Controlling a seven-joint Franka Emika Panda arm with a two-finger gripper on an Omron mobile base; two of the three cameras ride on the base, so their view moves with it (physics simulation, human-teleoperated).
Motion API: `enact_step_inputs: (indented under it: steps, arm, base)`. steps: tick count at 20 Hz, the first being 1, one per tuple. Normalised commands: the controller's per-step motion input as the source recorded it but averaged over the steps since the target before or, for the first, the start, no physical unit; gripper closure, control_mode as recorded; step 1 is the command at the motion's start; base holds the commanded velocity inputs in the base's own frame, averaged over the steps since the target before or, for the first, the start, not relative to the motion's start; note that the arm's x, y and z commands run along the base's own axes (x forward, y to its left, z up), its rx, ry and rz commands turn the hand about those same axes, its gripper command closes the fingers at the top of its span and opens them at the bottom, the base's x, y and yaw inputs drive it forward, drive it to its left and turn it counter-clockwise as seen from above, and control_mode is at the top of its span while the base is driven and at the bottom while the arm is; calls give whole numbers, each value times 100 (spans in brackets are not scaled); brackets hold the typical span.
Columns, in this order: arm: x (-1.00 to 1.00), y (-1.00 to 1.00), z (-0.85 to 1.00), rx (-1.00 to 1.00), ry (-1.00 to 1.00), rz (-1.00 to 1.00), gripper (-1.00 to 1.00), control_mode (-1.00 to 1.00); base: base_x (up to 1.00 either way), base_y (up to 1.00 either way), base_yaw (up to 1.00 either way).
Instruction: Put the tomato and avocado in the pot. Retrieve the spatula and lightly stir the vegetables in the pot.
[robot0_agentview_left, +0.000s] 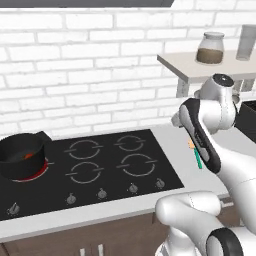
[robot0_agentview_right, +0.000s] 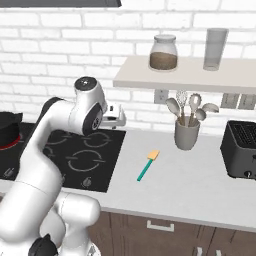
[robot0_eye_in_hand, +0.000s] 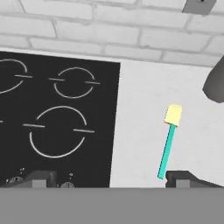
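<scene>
fingers (robot0_eye_in_hand: 107, 178): spread about as wide as they go, nothing between them; two dark tips low in hand view, one over the stove's front edge, the other just beside the handle's near end.
step: retrieve spatula, judged. Pot already shows red-orange inside, so veg part looks done; avocado can't be made out.
spatula (robot0_eye_in_hand: 169, 142): flat on desk (robot0_agentview_right: 200, 175), rt of the stove, well apart from pot. Teal handle points toward the robot, pale yellow blade end points toward the wall. In rt base view it lies slanted, between the stove and the utensil crock.
approach: hand hangs above the desk, not touching yet. Spatula sits off-centre in hand view, toward one tip. Shift hand sideways so handle lies midway between tips before dropping.
grip pt: mid-handle, not blade. Handle is slim, so fingers should straddle it crosswise to its length; turn wrist if tips run along it.
descent: straight down, tips to either side of handle, stop at desk contact, then close. Thin flat item, easy to nudge away if one tip lands first.
stove (robot0_agentview_left: 100, 165): black, five rings, knobs along front; nothing on the rt-side rings.
pot (robot0_agentview_left: 21, 154): far left burner, red glow under it. Tomato (robot0_agentview_left: 29, 155) seen as a red-orange bit inside.
carry: long swing left across stove after lift; keep blade down for stirring.
utensil crock (robot0_agentview_right: 187, 132): grey, near the wall, beyond the blade end. Keep clear.
toaster (robot0_agentview_right: 240, 148): black, far rt, out of the way.
shelf (robot0_agentview_right: 190, 76): above, jar and a grey cup on it; no concern.
</scene>
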Motion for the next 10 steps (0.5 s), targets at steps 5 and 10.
enact_step_inputs:
  steps: [5, 10]
  arm:
    - [32, -89, -26, 0, 0, 57, -100, -100]
    - [26, -47, -38, -10, 0, 79, -100, -100]
  base:
    - [0, 0, 0]
    - [0, 0, 0]
